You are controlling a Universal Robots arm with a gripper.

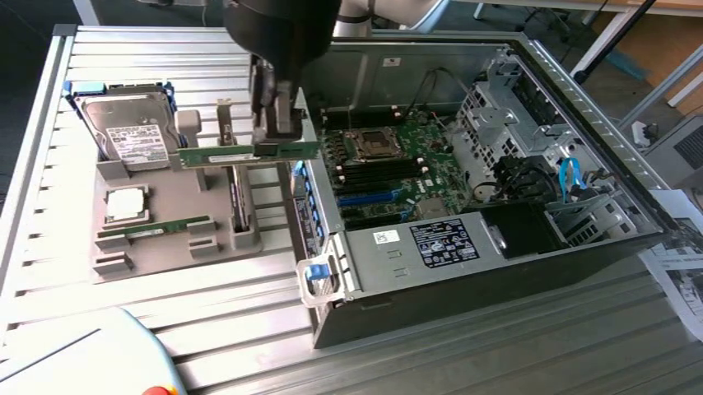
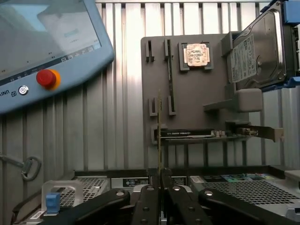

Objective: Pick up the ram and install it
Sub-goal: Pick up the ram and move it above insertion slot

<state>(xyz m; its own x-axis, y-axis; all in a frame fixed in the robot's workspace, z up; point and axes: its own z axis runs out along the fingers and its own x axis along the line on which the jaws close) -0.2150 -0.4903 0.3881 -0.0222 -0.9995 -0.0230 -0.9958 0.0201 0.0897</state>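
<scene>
silver hard drive (image 1: 130,132), square silver processor chip (image 1: 124,204): on grey plastic holder (image 1: 181,197) | open black computer case (image 1: 472,313): exterior view's right

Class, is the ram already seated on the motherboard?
No: the gripper holds the ram above the gray tray, outside the computer case.

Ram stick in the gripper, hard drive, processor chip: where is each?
Ram stick (image 1: 222,155): exterior view, its bare green face.
Hard drive (image 1: 134,136): exterior view, its top label.
Processor chip (image 1: 124,204): exterior view, centre of silver lid.
</scene>
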